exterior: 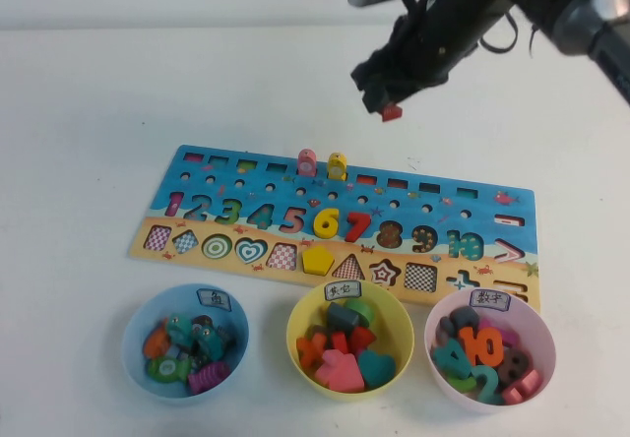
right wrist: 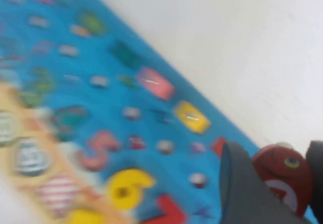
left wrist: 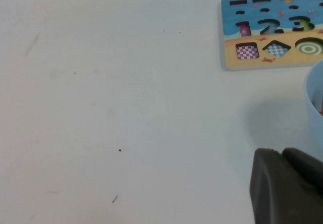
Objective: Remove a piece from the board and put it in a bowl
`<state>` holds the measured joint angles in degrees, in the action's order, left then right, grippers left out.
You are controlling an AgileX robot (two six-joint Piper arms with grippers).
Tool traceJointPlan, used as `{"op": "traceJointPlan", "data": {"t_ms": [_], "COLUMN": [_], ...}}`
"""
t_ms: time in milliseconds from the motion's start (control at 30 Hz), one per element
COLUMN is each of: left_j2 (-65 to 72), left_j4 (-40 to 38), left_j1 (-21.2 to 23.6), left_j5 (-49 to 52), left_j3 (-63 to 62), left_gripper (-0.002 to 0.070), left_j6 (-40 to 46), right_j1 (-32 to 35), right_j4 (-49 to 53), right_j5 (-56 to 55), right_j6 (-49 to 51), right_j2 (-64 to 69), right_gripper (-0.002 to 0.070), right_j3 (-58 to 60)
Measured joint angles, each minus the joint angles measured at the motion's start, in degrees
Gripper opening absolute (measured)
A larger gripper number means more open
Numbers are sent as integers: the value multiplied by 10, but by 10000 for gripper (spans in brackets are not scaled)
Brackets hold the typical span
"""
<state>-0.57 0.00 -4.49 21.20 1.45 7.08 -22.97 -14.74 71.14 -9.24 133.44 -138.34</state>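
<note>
While the white table (exterior: 89, 112) fills nearly all of the high view, the board (exterior: 335, 222) lies across its middle, long edge toward the camera, so every slot and number faces up within reach. Along the lower edge of the frame sit three bowls in a row, apparently one per kind of piece: the light blue bowl (exterior: 138, 331) at lower left holding fish-like pegs, the yellow bowl (exterior: 300, 321) in the centre with shapes, the pink bowl (exterior: 438, 324) at lower right with numbers. The right arm (exterior: 472, 14) reaches in from the upper right, and its right pincer (exterior: 386, 100) hangs above the board's far edge, well clear of it. That pincer is closed on the piece (exterior: 392, 113), the red peg pinched between its jaws in the right wrist view, lifted high enough, I judge, to carry across to the blue bowl. A pink peg (exterior: 307, 162) and a yellow peg (exterior: 338, 165) stand upright in the board's top row. The left pincer (left wrist: 287, 183) shows only as a dark corner low in its wrist view, near the blue bowl's rim; whether it is open I cannot tell.
</note>
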Motion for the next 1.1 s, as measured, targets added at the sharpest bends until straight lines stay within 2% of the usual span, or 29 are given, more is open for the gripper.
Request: {"op": "traceJointPlan", "data": {"t_ms": [233,433,567,700,867,1033,1100], "left_j2": [0,0,0,0,0,0,0], "left_j4": [0,0,0,0,0,0,0], "left_j1": [0,0,0,0,0,0,0], "left_j5": [0,0,0,0,0,0,0], "left_j3": [0,0,0,0,0,0,0], "left_gripper": [-5,-5,-5,-5,-5,-5,-5], "left_j6": [0,0,0,0,0,0,0], "right_j1": [-25,-132,-209,-259,-273,-273,-273], "right_j4": [-90,-96,-100,-101,-111,-131,-143], "right_j5": [1,0,0,-43,-120,-149,-153], "right_j6": [-76,-150,-212,-246,-262,-287,-292], "right_j2": [-101,-184,-183,-153,-120,-100,-93], "right_gripper": [222,222,222,222,221,222,256], "right_j3": [45,178,263,286,286,286,286]}}
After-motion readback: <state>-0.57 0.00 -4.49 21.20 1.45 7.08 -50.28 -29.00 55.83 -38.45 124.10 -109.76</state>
